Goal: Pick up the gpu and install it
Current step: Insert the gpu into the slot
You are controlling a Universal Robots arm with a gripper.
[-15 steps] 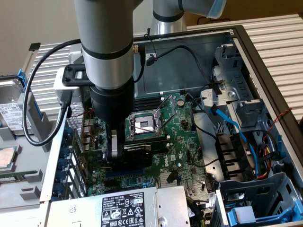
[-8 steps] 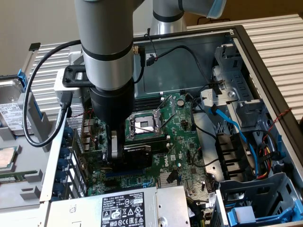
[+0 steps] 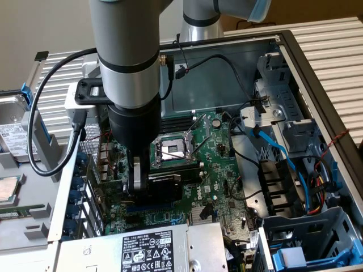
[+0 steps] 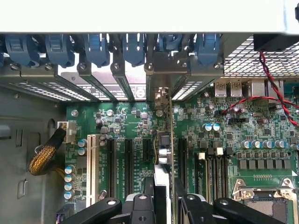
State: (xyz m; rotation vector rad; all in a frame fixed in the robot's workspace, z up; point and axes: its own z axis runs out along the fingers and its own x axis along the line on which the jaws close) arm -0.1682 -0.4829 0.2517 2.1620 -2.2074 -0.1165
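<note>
gripper (image 3: 148,184) | fingers (image 4: 150,196) closing on the gpu, clamping it edge-on between them | gpu (image 3: 165,186) standing upright over the motherboard (image 3: 218,170) just below the cpu socket (image 3: 173,148) | wrist view: card (image 4: 161,177) running from the fingers toward the rear slot brackets (image 4: 161,70), sitting among the expansion slots (image 4: 126,163)

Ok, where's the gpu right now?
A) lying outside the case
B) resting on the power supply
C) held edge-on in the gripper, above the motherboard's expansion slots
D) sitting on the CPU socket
C: the gripper is closed on the gpu, which stands on edge over the motherboard and its slots; in the wrist view the card's edge runs toward the rear bracket openings.
</note>
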